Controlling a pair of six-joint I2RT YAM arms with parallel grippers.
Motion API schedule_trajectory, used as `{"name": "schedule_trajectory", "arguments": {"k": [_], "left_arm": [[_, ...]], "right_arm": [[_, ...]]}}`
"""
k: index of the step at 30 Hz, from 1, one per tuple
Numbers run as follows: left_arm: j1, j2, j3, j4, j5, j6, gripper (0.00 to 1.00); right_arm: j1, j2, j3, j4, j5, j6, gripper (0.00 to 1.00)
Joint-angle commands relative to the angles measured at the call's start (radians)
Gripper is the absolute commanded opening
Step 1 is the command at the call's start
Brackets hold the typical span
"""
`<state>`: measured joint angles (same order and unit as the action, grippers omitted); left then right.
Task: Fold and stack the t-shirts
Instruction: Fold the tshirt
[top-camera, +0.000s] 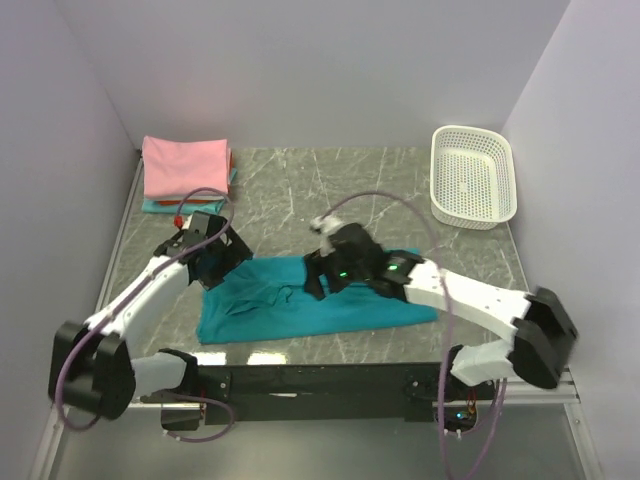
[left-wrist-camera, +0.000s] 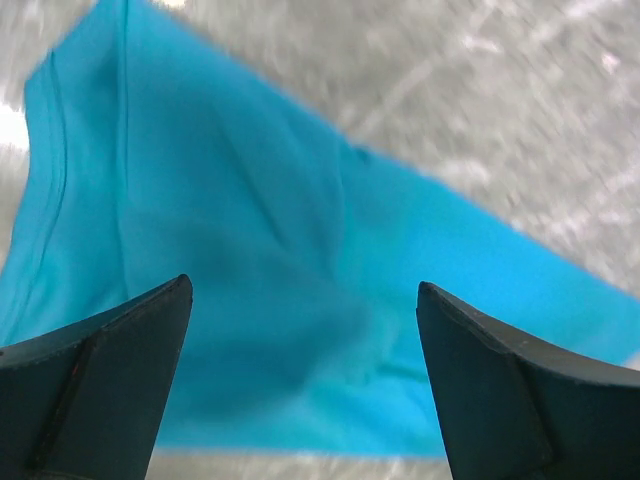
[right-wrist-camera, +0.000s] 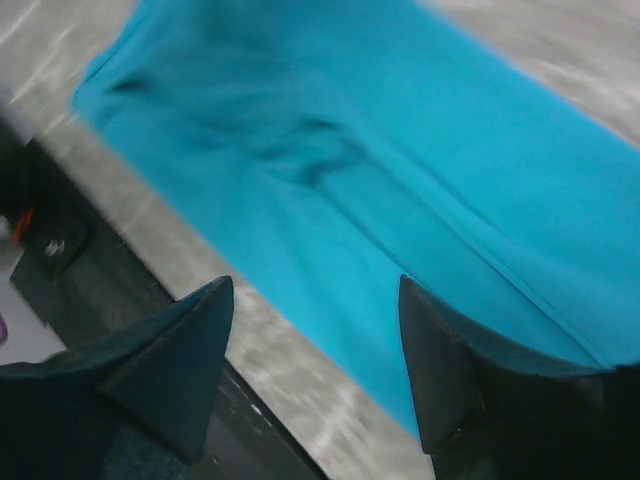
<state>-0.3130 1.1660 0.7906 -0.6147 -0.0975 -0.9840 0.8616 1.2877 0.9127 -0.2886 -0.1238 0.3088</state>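
Observation:
A teal-blue t-shirt (top-camera: 300, 305) lies folded into a long strip across the near part of the table. It takes up much of the left wrist view (left-wrist-camera: 300, 260) and the right wrist view (right-wrist-camera: 420, 170). My left gripper (top-camera: 225, 268) hovers open over its left end, holding nothing. My right gripper (top-camera: 322, 280) hovers open over its middle, holding nothing. A folded pink t-shirt (top-camera: 185, 165) lies on an aqua one (top-camera: 160, 205) in a stack at the back left; a bit of red shows at the stack's front.
A white lattice basket (top-camera: 472, 178) stands at the back right. The table's near edge with a black rail (right-wrist-camera: 60, 250) lies just beside the shirt. White walls enclose the left, back and right.

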Motion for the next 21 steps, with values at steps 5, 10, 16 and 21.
{"name": "schedule_trajectory", "arguments": {"k": [5,10,16,21], "left_arm": [[0.078,0.225,0.065,0.239,0.125,0.099,1.0],[0.12,0.308,0.032,0.293,0.189,0.111,0.99],[0.141,0.348,-0.011,0.322,0.219,0.12,0.99],[0.15,0.366,-0.028,0.325,0.231,0.127,0.99]], "right_arm": [[0.201,0.373,0.3,0.056,0.122,-0.138,0.57],[0.237,0.547,0.434,0.005,0.204,-0.183,0.54],[0.24,0.636,0.466,0.041,0.127,-0.185,0.5],[0.244,0.679,0.468,0.052,0.072,-0.192,0.49]]}}
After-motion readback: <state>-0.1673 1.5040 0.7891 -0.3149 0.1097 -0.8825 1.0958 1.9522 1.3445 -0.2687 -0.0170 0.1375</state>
